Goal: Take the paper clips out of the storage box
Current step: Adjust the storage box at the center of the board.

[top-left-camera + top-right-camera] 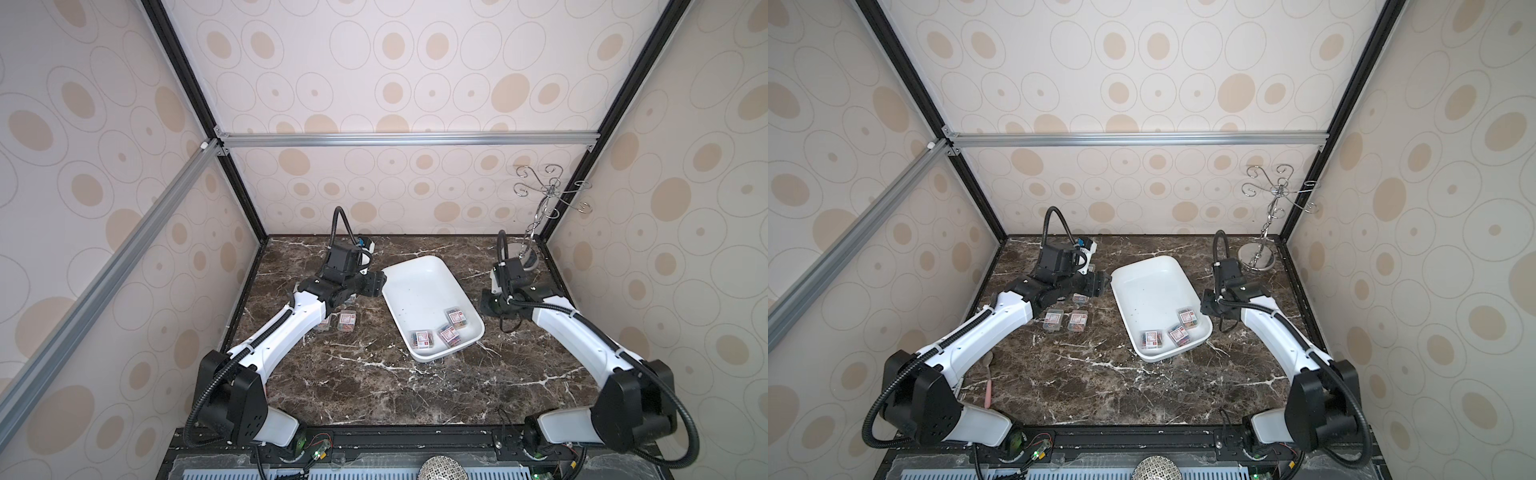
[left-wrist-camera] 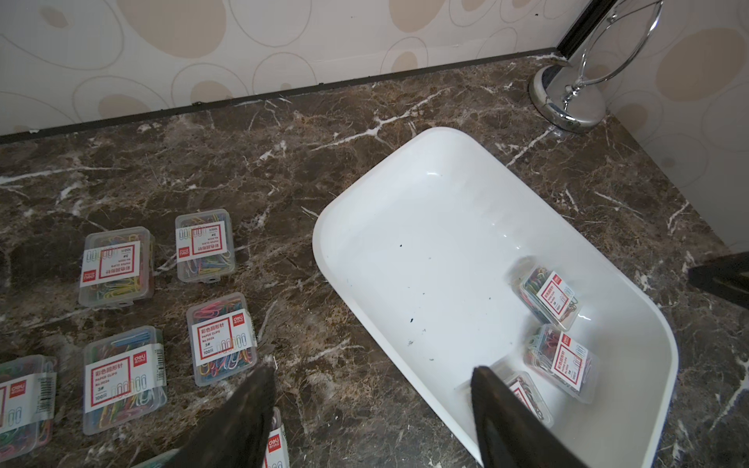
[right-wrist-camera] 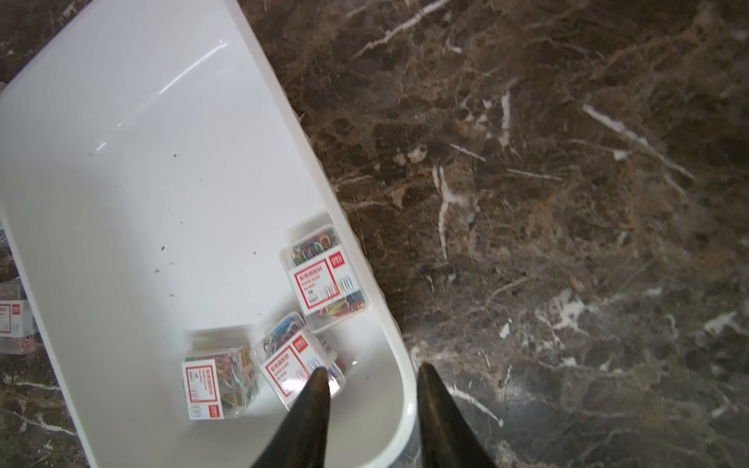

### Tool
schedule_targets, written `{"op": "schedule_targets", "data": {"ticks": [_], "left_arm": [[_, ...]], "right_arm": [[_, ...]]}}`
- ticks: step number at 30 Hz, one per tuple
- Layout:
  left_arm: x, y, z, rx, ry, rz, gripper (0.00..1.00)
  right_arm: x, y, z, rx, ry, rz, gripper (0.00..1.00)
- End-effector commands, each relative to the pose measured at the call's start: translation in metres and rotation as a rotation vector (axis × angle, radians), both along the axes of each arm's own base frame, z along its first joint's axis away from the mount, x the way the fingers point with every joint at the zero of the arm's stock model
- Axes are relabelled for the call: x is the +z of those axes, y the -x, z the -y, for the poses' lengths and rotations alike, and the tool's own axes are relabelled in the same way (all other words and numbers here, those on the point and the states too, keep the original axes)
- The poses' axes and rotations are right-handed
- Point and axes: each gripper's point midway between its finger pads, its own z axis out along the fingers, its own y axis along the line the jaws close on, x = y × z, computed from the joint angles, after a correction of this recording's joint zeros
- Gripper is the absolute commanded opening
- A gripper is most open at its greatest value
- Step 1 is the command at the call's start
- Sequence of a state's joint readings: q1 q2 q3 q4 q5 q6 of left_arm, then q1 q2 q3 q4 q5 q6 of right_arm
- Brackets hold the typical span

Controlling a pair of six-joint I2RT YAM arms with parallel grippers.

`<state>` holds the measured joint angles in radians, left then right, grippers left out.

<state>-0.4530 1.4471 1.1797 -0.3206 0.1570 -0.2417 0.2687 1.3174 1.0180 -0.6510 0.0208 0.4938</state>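
Storage box (image 1: 415, 291): lies diagonal
Paper clips (image 2: 222, 339): labelled "deli PAPER CLIPS"
Left hand (image 2: 373, 369): spread, empty
Right hand (image 3: 373, 368): parted astride rim (image 3: 320, 178)

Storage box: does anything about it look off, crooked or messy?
Yes. The storage box sits skewed on the table, not square to its edges. Three boxes of paper clips are bunched in one corner at differing angles, and dark specks dot its floor.
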Motion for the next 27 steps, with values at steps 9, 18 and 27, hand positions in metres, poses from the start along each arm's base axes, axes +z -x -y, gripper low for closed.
{"op": "schedule_targets", "data": {"ticks": [9,18,27], "left_arm": [[0.01,0.001,0.013,-0.014,0.05,0.025,0.76],[0.007,0.003,0.01,-0.007,0.019,0.022,0.76],[0.007,0.008,0.007,-0.009,0.01,0.02,0.76]], "right_arm": [[-0.054,0.046,-0.003,-0.052,-0.033,-0.144,0.37],[-0.069,0.034,0.002,-0.004,0.066,-0.199,0.35],[-0.081,0.013,0.005,0.067,0.146,-0.246,0.14]]}}
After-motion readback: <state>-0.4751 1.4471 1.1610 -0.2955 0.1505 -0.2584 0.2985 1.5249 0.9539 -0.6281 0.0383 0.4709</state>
